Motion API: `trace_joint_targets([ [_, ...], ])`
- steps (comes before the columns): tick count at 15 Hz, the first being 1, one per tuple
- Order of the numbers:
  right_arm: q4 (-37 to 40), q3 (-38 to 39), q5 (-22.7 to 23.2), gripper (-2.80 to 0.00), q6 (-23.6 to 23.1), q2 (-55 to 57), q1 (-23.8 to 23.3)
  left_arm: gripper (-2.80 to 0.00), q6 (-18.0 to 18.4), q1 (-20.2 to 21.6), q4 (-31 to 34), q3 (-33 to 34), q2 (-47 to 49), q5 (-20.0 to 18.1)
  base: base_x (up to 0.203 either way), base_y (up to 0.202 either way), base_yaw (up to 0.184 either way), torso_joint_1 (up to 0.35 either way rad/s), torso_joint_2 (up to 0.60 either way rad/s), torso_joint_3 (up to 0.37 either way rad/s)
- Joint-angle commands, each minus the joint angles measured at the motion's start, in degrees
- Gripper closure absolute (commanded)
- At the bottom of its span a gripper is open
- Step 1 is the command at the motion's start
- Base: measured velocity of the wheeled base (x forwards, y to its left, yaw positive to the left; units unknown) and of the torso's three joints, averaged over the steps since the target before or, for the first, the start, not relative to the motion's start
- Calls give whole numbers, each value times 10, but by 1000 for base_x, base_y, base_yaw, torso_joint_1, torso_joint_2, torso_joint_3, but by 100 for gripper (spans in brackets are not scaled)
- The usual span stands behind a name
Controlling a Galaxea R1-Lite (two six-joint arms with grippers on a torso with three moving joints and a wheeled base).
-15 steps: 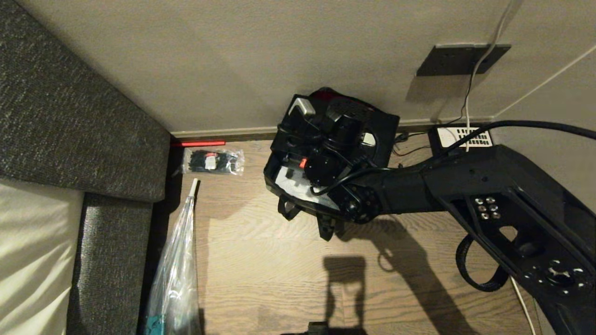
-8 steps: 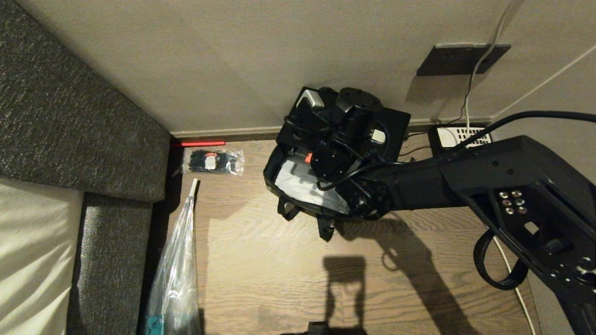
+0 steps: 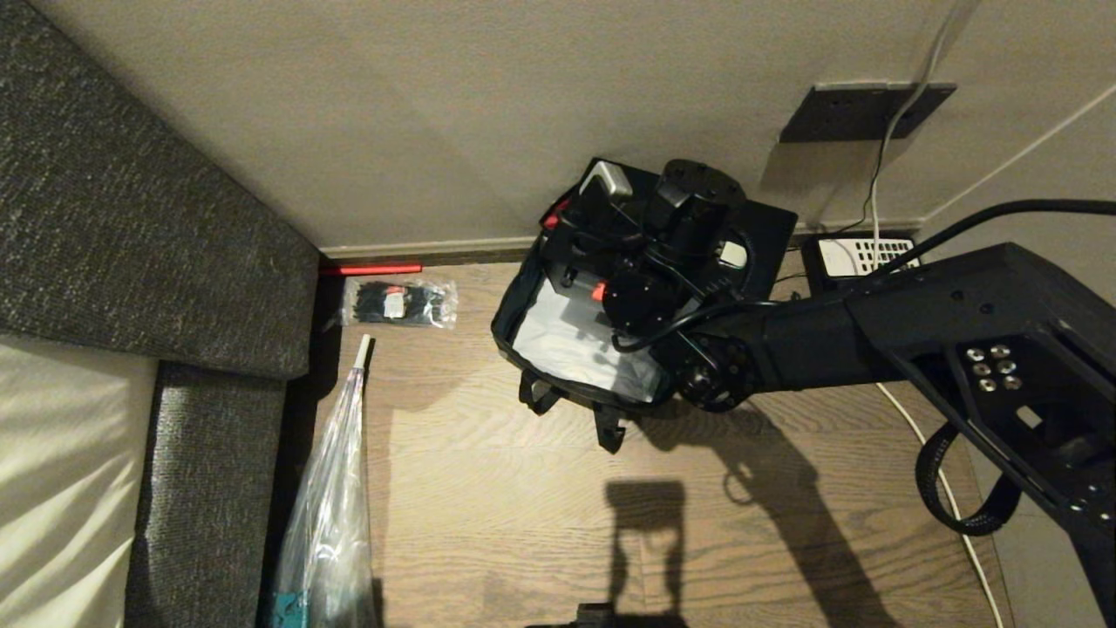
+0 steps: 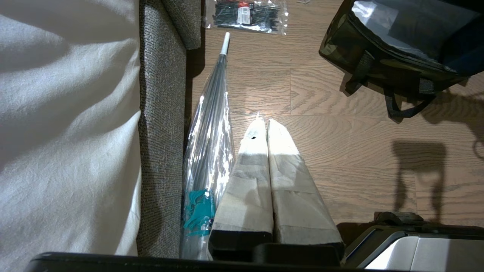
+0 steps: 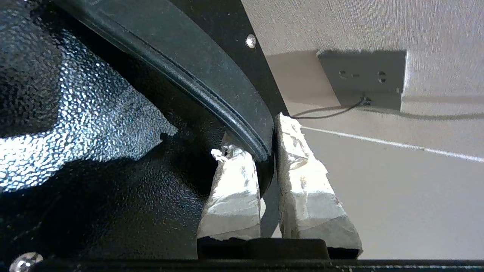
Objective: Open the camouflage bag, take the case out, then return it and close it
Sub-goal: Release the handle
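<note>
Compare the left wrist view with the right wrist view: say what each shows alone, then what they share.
Only the left wrist view: the shut left gripper hanging over the wood floor, a clear-wrapped umbrella, a packet of cable ties, the sofa, and the open camouflage bag with its pale lining.

Only the right wrist view: the right gripper shut on the black case's handle, the case itself, and a wall socket.

Shared: nothing that I can match.
</note>
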Motion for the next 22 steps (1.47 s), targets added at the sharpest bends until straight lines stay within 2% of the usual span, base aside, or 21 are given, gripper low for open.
trace_joint_targets([
  [1, -8, 19, -3, 0, -5, -10, -8, 0, 0, 0, 0, 0, -2, 0, 0, 0, 0, 0, 0, 0],
  [6, -9, 38, -4, 0, -4, -32, -19, 0, 0, 0, 0, 0, -1, 0, 0, 0, 0, 0, 0, 0],
  [22, -62, 173, -4, 0, -4, -110, -56, 0, 0, 0, 0, 0, -2, 0, 0, 0, 0, 0, 0, 0],
])
